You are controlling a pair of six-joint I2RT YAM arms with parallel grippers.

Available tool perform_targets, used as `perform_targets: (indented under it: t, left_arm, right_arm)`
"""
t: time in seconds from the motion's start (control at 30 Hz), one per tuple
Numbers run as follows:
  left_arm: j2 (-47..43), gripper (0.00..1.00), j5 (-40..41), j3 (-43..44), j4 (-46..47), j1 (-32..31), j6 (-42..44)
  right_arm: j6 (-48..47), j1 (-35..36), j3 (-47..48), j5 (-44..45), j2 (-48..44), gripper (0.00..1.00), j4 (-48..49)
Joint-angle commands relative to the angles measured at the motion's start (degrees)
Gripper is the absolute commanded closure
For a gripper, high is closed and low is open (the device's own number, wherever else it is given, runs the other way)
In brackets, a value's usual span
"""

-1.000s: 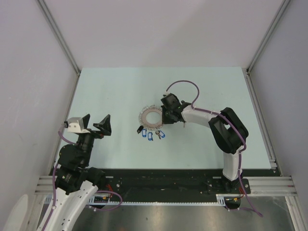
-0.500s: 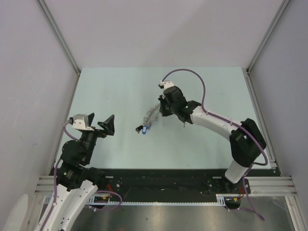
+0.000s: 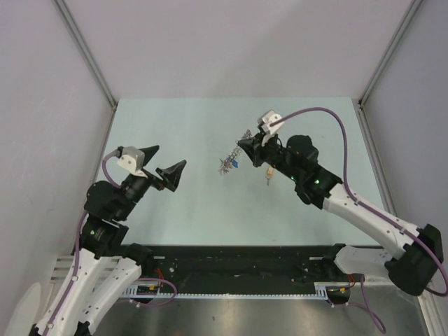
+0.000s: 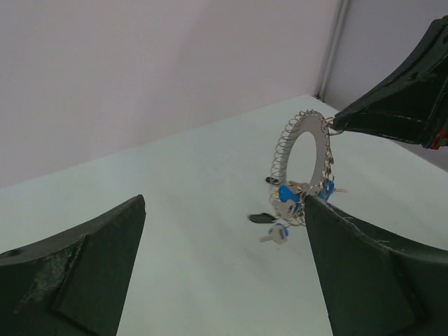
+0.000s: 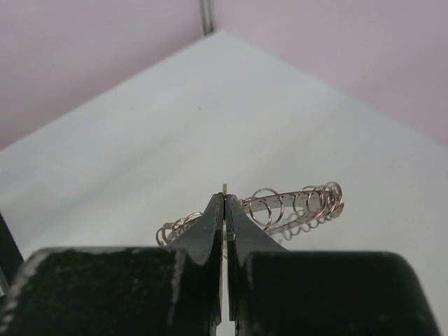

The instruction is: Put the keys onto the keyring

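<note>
**Right jaws clenched on the keyring, left jaws wide apart**

My right gripper (image 3: 243, 145) is clenched on the rim of the keyring (image 3: 229, 166). In the right wrist view my two fingertips (image 5: 214, 208) press together with only the thin edge of the grey ring between them, and the small wire loops of its fringe spread out to both sides of the tips.

From the left wrist view the keyring (image 4: 310, 124) stands upright on its edge, held at its top right part by the black tip of my right gripper (image 4: 336, 123). The wide hole faces this camera. The keys (image 4: 287, 194) hang in a small bunch at the bottom of the ring; I can see blue heads and some silvery blades. I cannot tell if the lowest key touches the table (image 3: 175, 126).

My left gripper (image 3: 166, 159) is released, its fingers (image 4: 91, 273) far apart, and it holds nothing. It points toward the ring but is well apart from it, over the left part of the pale green table.
</note>
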State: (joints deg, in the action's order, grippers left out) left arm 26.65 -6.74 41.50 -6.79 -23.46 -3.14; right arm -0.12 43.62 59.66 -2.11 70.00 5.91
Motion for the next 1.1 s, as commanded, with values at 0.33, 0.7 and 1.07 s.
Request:
perform_targets:
  t: [0.33, 0.7, 1.07]
  left_arm:
    - [13.5, 0.0, -27.34, 7.9, 13.64, 0.08, -2.49]
    - [19.22, 0.0, -30.44, 10.18, 15.39, 0.08, -3.36]
    - [26.34, 0.0, -36.05, 12.91, 19.09, -0.53, -5.92]
  right_arm:
    - [3.09, -6.07, -10.52, -27.66, -9.79, 1.0, 29.02]
    - [21.22, -17.07, -10.79, -37.72, -0.3, 1.0, 53.77]
    - [33.43, -15.58, -10.18, -45.26, 6.99, 1.0, 72.84]
